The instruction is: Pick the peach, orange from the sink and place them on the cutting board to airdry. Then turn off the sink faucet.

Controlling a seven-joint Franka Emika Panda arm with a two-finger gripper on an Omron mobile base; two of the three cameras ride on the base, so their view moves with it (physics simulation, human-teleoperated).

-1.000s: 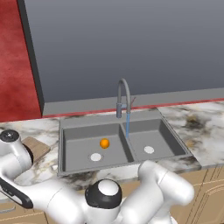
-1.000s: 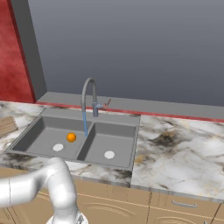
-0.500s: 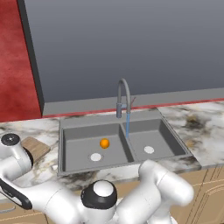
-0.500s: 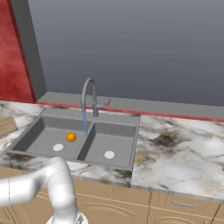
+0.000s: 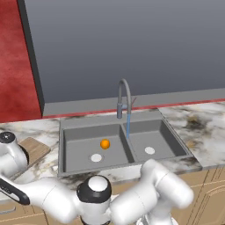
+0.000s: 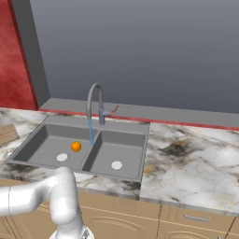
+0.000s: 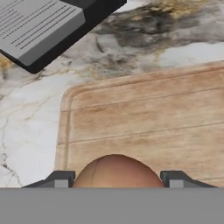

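sitting between the tool's fingertips, gripped, the peach hangs over the cutting board.

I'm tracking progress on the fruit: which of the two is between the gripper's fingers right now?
The peach, the dull reddish-tan fruit, sits between the gripper fingers over the cutting board. The bright orange lies loose in the sink.

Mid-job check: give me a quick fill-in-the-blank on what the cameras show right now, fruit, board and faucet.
1. The gripper is closed on the ____, above the cutting board.
2. The orange lies in the ____ basin of the sink, seen from the base views.
3. A blue stream under the sink faucet shows the water is ____.

Missing words: peach; left; running
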